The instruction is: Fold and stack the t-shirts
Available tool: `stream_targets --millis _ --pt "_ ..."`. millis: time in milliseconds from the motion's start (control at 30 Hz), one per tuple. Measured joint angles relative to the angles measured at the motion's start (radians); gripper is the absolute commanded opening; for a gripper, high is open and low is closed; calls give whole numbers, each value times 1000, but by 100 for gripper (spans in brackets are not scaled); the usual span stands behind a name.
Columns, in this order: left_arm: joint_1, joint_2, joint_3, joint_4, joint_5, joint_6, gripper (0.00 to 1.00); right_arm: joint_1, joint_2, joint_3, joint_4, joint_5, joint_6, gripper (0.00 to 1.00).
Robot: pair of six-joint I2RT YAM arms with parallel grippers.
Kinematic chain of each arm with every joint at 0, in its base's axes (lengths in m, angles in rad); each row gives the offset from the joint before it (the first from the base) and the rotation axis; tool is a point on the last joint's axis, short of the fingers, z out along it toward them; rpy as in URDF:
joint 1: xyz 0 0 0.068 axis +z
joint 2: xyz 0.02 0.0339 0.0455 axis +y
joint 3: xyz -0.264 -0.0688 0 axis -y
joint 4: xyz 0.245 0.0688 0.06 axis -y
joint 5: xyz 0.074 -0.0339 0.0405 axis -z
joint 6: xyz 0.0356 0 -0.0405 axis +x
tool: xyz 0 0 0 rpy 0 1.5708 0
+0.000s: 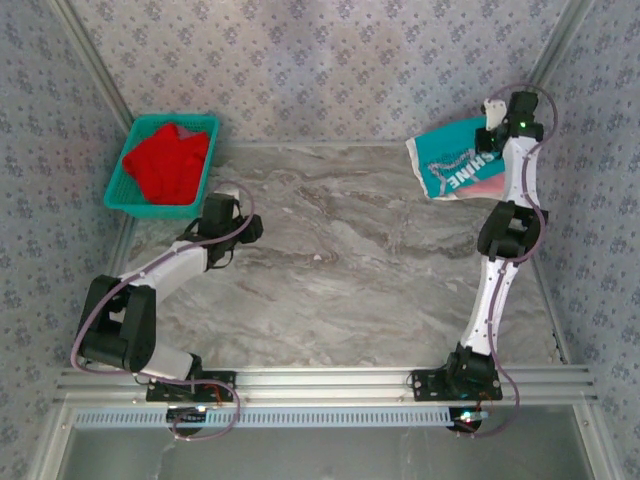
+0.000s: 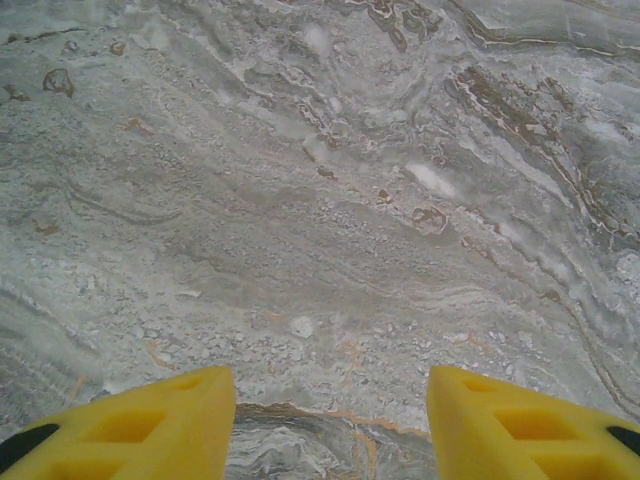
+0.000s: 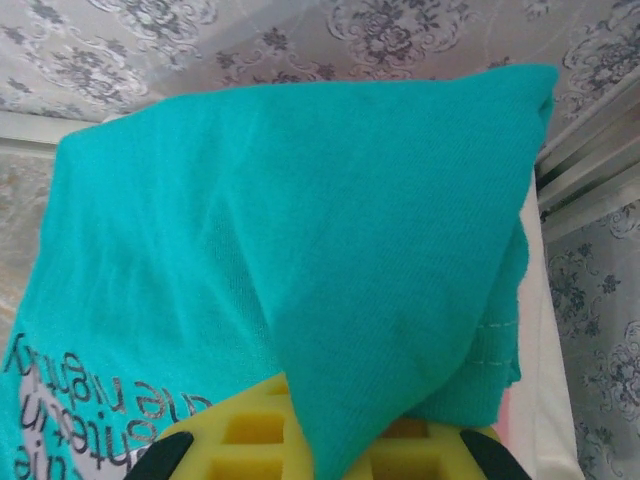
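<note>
At far left, a red t-shirt point(image 1: 168, 165) lies rumpled in the teal mesh basket point(image 1: 118, 180), so I judge that one is not yet folded. Just right of the basket, the left claw point(image 1: 228, 218) hangs over the bare marble bench point(image 1: 350, 260). Its yellow fingers point(image 2: 150, 425) stand roughly half apart with nothing between them.

At the far right corner, the right claw point(image 1: 495, 112) is closed tight on the teal "SHINE" t-shirt point(image 1: 452, 158). That shirt looks folded and lies over pale pink cloth point(image 1: 485, 188), seemingly the stack. The task looks well along, with the teal shirt at the stack and the red one left.

The top view gives the lettering, the basket and the pink under-layer. The right wrist view adds the teal fold pinched at the yellow pads. The left wrist view adds the empty gap over marble.
</note>
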Motion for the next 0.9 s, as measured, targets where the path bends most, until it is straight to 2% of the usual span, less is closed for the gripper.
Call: stream_targets --millis 200,233,267,333,400,600,667,767,900 --pt "7 -4 4 -23 -3 6 54 -14 15 -8 45 33 29 2" --pt "8 -6 5 -25 -4 6 54 -14 15 -10 53 43 36 9" --pt "8 -8 6 -27 -6 6 54 -15 15 -11 58 54 43 21" --pt "8 -14 7 -28 -11 6 54 -16 15 -18 69 82 64 56" --pt "8 -19 11 -30 -15 6 55 -20 15 -25 82 102 79 73" --pt "11 -34 18 -26 -18 5 55 -37 -37 -155 137 110 154 87" --pt "15 -34 18 -27 -18 5 55 -38 -77 -218 152 103 189 88" --pt "22 -35 18 -26 -18 5 56 -38 -191 -381 219 77 255 90" --pt "56 -60 16 -3 -18 0 67 -29 -435 -692 388 35 347 93"
